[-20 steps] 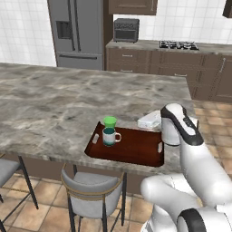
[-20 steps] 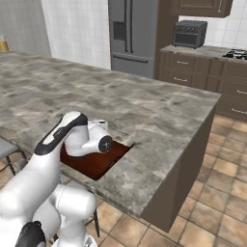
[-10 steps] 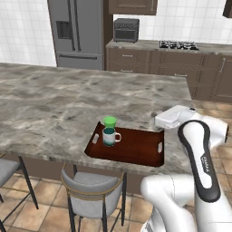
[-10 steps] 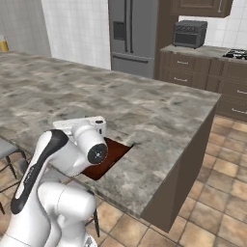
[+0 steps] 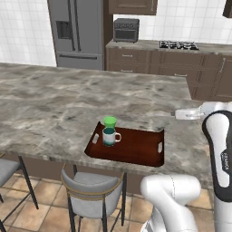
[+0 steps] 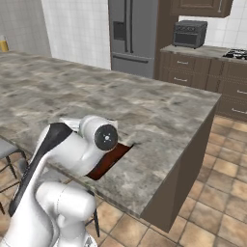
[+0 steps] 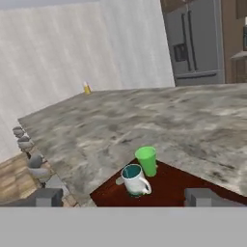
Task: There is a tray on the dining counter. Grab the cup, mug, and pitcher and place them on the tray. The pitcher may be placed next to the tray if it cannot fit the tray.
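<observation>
Cup [image 5: 109,121] and mug [image 5: 109,136] are seen touching at the tray's [image 5: 136,150] left end, while the empty, wide-open gripper [image 7: 123,197] is held right of it; the pitcher [image 7: 87,88], far across the counter [image 5: 54,102], could be toppled if reached for hastily.

Kitchen setting. Rear wall: white square tile [image 5: 27,31], with a grey double-door refrigerator [image 5: 77,34] standing against it. Beside the refrigerator, dark brown base cabinets [image 5: 149,61] carry a grey worktop, a black toaster oven [image 5: 126,30] and a gas hob [image 5: 178,44]; upper cabinets [image 5: 132,6] of the same brown hang above. Floor: terracotta tile [image 6: 212,193] with pale grout. In front of the island, several grey upholstered stools [image 5: 93,199] on thin dark legs. Lighting is even and diffuse. From the hand view, a pale plain wall [image 7: 62,53] lies beyond the fingertips [image 7: 46,198].
</observation>
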